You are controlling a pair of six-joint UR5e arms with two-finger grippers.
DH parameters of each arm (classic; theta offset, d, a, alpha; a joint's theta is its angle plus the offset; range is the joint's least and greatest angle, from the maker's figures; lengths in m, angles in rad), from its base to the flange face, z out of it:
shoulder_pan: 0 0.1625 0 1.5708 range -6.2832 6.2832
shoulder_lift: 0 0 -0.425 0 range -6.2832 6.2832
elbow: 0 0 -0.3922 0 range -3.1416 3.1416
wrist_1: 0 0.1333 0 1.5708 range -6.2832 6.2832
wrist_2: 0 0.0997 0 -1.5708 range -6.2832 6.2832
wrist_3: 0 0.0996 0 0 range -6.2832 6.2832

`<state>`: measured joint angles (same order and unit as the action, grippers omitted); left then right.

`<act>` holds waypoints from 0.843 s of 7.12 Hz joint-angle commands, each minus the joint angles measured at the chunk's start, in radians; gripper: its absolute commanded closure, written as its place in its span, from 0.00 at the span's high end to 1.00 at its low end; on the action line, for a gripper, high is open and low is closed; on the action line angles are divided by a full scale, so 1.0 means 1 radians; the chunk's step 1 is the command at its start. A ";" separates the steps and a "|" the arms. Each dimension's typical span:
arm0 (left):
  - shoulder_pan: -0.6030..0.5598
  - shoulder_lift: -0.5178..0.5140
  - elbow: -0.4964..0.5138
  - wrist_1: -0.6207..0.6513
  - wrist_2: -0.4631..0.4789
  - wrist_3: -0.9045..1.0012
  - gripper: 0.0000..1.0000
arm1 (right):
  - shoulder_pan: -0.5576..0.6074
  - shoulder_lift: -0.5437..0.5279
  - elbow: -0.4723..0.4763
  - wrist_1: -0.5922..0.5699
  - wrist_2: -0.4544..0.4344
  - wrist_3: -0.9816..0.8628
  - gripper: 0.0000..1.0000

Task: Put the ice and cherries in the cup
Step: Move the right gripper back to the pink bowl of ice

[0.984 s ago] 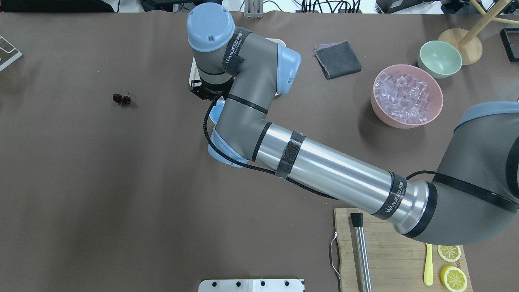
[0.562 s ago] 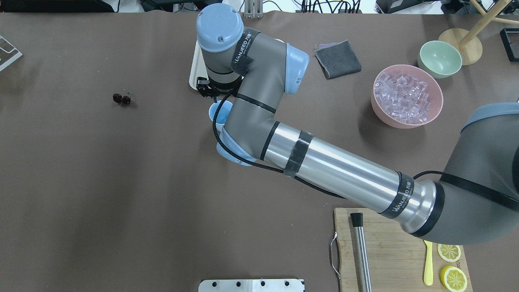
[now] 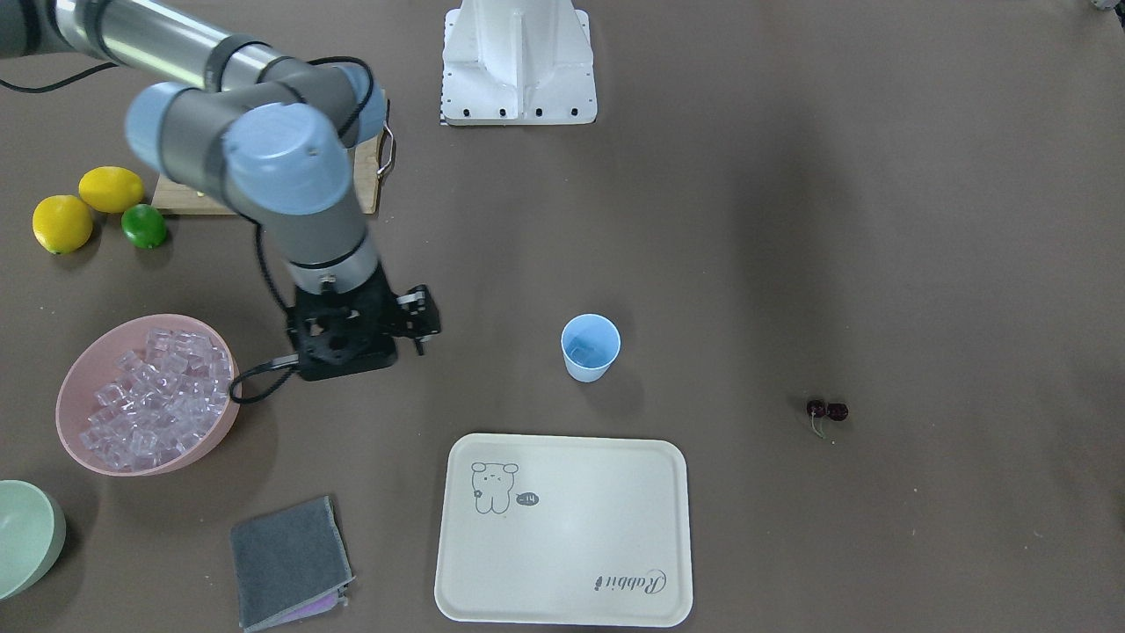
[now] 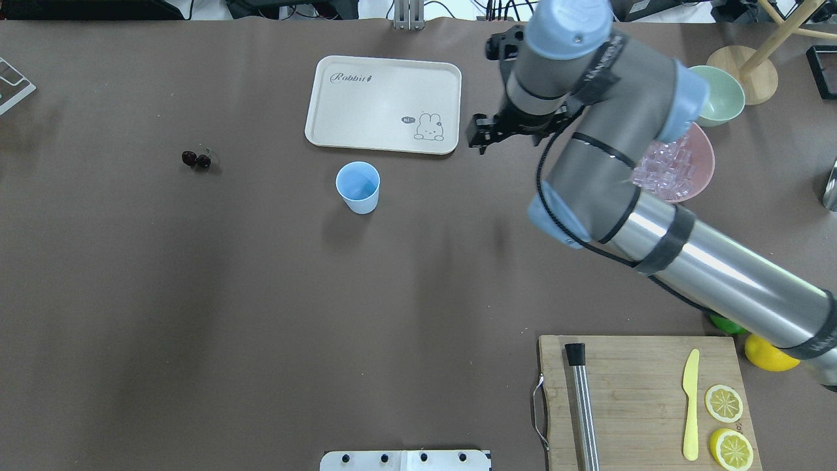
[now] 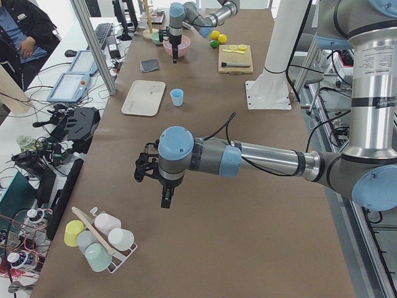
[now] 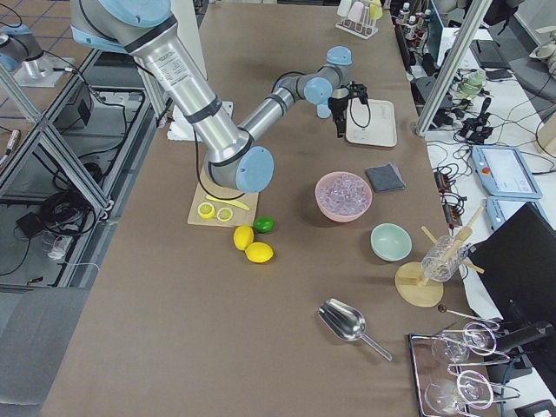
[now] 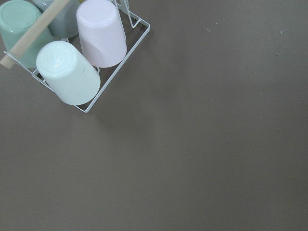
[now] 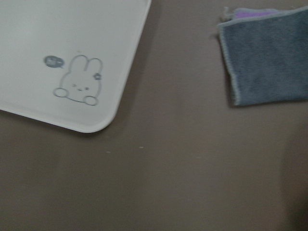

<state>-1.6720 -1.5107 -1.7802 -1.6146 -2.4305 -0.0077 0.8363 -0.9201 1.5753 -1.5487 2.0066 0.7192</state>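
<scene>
The light blue cup (image 4: pixel 358 187) stands upright in front of the cream tray. I cannot tell what is in it. The cherries (image 4: pixel 195 159) lie alone on the table at the left. The ice (image 3: pixel 145 391) fills the pink bowl (image 4: pixel 693 190), partly under my right arm. My right gripper (image 3: pixel 344 343) points down over bare table between tray and bowl; its fingers are hidden. My left gripper (image 5: pixel 167 197) hangs far off by the mug rack; I cannot tell its state.
A cream tray (image 4: pixel 366 98) and a grey cloth (image 3: pixel 290 563) lie behind the cup. A green bowl (image 4: pixel 722 98) stands beside the pink bowl. A cutting board (image 4: pixel 641 392) holds a knife and lemon slices. A mug rack (image 7: pixel 72 53) lies under the left wrist.
My right arm has swung to the right, away from above the cup and tray toward the pink bowl. The cup and tray are now uncovered. The cherries have not moved.
</scene>
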 commanded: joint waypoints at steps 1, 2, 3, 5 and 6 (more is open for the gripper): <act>0.000 0.001 -0.018 0.002 0.001 0.000 0.98 | 0.139 -0.181 0.031 0.008 0.049 -0.392 0.98; 0.000 0.001 -0.018 0.002 0.001 0.000 0.98 | 0.162 -0.207 0.025 0.009 0.046 -0.508 0.98; 0.000 0.001 -0.024 0.002 0.001 -0.002 0.98 | 0.152 -0.201 0.014 0.009 0.044 -0.521 0.98; 0.000 0.001 -0.022 0.002 0.001 0.000 0.98 | 0.127 -0.142 -0.065 0.056 0.024 -0.521 0.98; 0.000 0.001 -0.024 0.001 0.001 -0.002 0.98 | 0.130 -0.147 -0.114 0.123 0.023 -0.538 0.95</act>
<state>-1.6720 -1.5094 -1.8027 -1.6125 -2.4298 -0.0084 0.9675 -1.0755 1.5165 -1.4877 2.0344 0.1964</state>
